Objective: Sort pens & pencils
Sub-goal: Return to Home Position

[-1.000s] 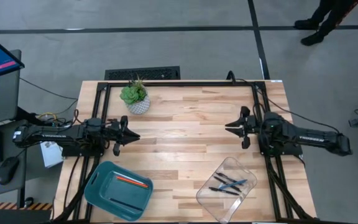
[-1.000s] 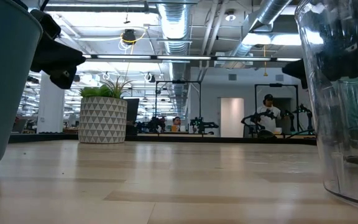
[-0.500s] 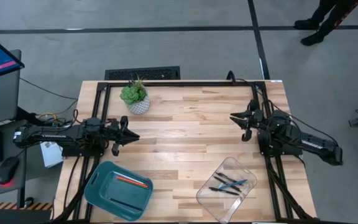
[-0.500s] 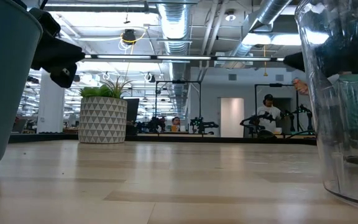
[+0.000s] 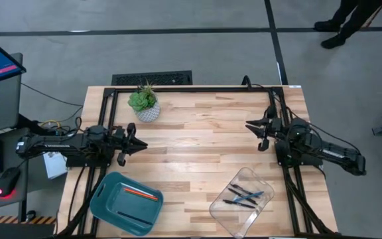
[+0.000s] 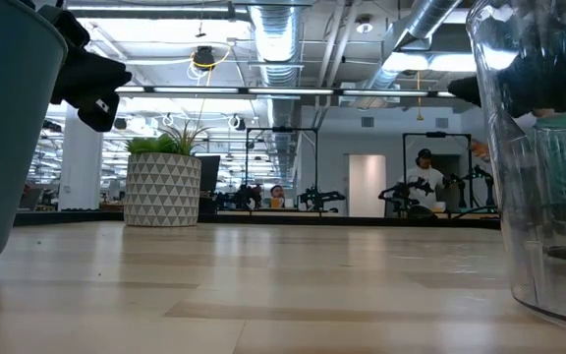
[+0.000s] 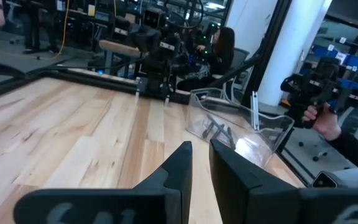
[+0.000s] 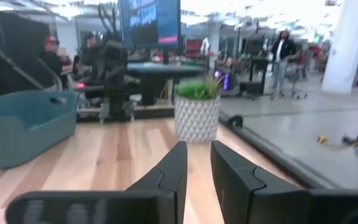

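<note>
Left pincer (image 5: 144, 143) sits at the left edge of the bench (image 5: 197, 136), fingers almost together, gripping nothing; it has risen a touch. In the near left corner the blue bin (image 5: 98, 199) holds the pencils (image 5: 141, 193), orange-red and dark greenish, unmoved. Toward the near right corner the transparent bin (image 5: 252, 176) holds the pens (image 5: 243, 194). Right pincer (image 5: 247, 124), nearly closed and empty, has swung along the right edge toward the far corner

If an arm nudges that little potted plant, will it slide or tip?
The potted plant would probably slide, not tip: its pot looks squat and flat-bottomed in the low view. On the smooth table it may skid. The leaves would likely just bend if brushed.
</note>
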Controlling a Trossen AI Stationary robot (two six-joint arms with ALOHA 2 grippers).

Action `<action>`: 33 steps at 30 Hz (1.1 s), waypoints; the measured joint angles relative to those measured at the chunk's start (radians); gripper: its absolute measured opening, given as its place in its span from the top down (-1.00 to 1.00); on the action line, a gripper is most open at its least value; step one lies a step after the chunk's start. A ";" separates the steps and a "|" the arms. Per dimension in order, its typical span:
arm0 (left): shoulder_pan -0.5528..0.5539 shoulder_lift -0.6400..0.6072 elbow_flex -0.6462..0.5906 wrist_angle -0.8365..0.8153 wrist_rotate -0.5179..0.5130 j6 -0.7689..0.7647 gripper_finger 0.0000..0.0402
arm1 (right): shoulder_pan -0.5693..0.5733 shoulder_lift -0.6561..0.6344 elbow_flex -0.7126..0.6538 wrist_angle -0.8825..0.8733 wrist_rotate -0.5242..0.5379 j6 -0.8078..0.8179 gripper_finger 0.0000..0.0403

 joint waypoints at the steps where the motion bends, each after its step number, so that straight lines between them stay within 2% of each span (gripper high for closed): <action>1: 0.000 0.000 0.000 0.000 0.000 0.000 0.77 | 0.008 0.000 0.000 -0.021 0.000 0.000 0.53; 9: 0.000 0.000 0.000 0.002 0.001 -0.008 0.77 | 0.118 0.000 0.000 -0.059 0.003 0.019 0.53; 18: -0.029 0.000 0.000 0.045 -0.006 0.000 0.77 | 0.393 0.000 0.000 -0.057 0.013 0.043 0.53; 20: -0.037 0.000 0.000 0.067 -0.006 0.000 0.77 | 0.460 0.000 0.000 -0.051 0.084 0.046 0.53; 24: -0.053 0.000 0.000 0.077 -0.013 0.001 0.77 | 0.586 0.000 0.000 -0.038 0.368 0.037 0.53; 26: -0.061 0.000 0.000 0.077 -0.028 0.001 0.77 | 0.640 0.000 0.000 -0.025 0.457 -0.002 0.53; 29: -0.070 0.000 0.000 0.077 -0.041 0.001 0.77 | 0.699 0.000 0.000 -0.025 0.481 -0.060 0.53; 33: -0.072 0.000 0.000 0.076 -0.055 0.011 0.77 | 0.742 0.000 0.000 -0.027 0.463 -0.038 0.53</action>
